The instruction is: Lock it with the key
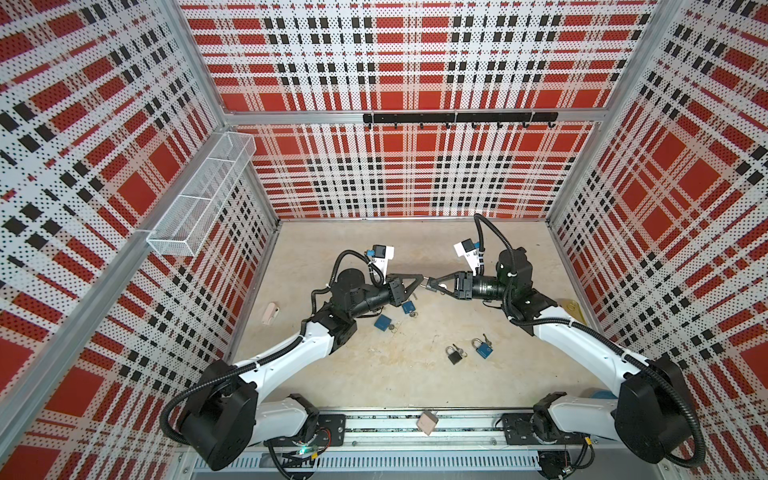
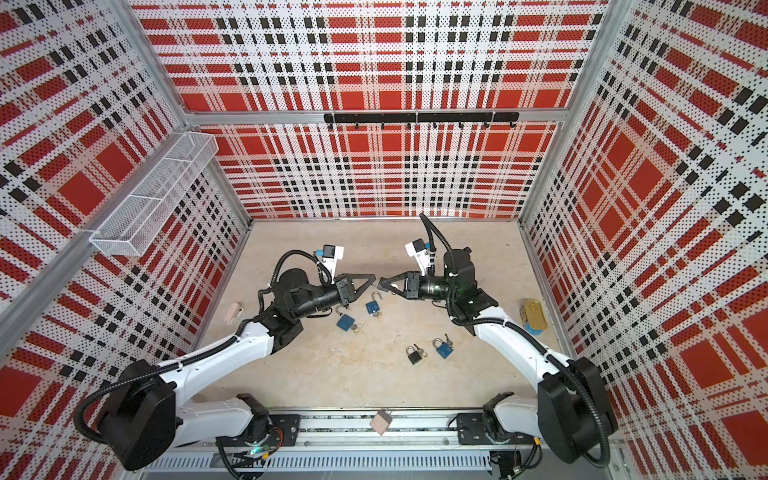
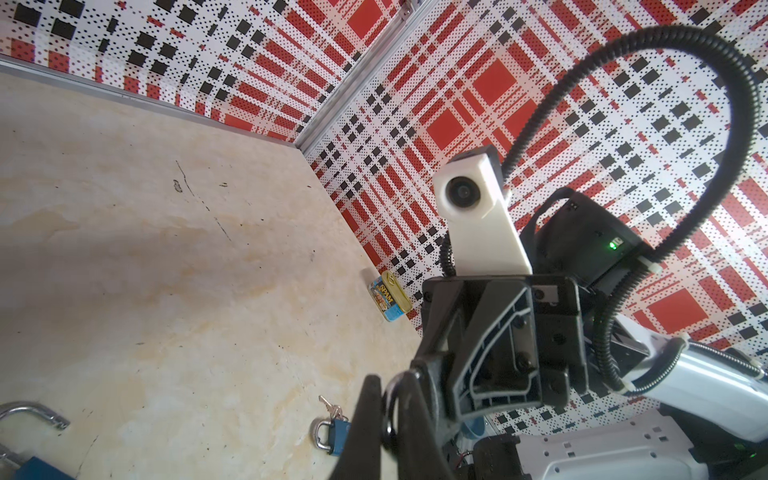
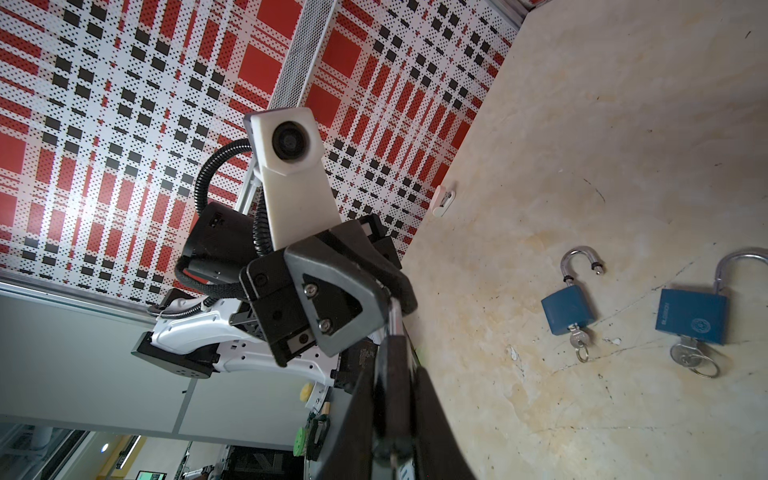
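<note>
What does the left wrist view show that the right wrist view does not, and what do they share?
Only the left wrist view: a can by the wall and a shut blue padlock with its key. Only the right wrist view: a pale clip by the wall. Both: the beige table, the plaid wall and an open blue padlock.

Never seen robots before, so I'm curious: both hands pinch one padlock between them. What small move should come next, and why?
Probably the left hand should press the shackle into the body: the right hand grips the dark body, the left pinches the silver shackle, which looks raised.
</note>
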Robot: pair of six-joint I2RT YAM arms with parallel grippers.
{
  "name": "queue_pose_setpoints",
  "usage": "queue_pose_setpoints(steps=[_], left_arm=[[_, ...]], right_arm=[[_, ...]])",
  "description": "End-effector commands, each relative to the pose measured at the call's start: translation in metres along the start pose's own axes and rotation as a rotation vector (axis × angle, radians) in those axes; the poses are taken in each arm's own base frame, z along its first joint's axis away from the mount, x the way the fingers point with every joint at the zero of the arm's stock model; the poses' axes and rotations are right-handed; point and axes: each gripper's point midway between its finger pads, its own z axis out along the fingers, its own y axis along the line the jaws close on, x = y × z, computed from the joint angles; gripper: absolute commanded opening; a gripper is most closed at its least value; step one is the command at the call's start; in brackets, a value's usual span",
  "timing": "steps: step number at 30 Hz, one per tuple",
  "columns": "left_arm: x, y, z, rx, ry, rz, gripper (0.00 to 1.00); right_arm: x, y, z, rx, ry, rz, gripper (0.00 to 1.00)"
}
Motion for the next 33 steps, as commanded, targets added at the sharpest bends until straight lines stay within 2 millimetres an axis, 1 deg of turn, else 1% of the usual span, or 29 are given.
queue_pose_setpoints(steps=[1,10,14,27,30,33], left_arm=[[0.069,0.006,0.005,-0.018,0.215,-0.094,0.00],[0.086,-0.002,0.006,-0.019,0.224,-0.113,0.00],[0.086,-0.005,0.008,-0.016,0.222,-0.110,0.00],[0.101,-0.018,0.019,0.026,0.254,-0.131,0.00],[0.099,-0.015,0.017,0.015,0.243,-0.132,0.00],[0.087,-0.008,0.011,0.006,0.217,-0.138,0.00]], right_arm=[[-0.006,0.071,-0.002,-0.206,-0.015,-0.272,0.00],[-0.009,0.071,0.001,-0.214,-0.022,-0.270,0.00],[-0.011,0.070,0.003,-0.213,-0.022,-0.266,0.00],[-0.011,0.066,0.005,-0.210,-0.021,-0.264,0.00],[-0.010,0.065,0.005,-0.206,-0.019,-0.265,0.00],[-0.008,0.061,0.006,-0.189,-0.012,-0.264,0.00]])
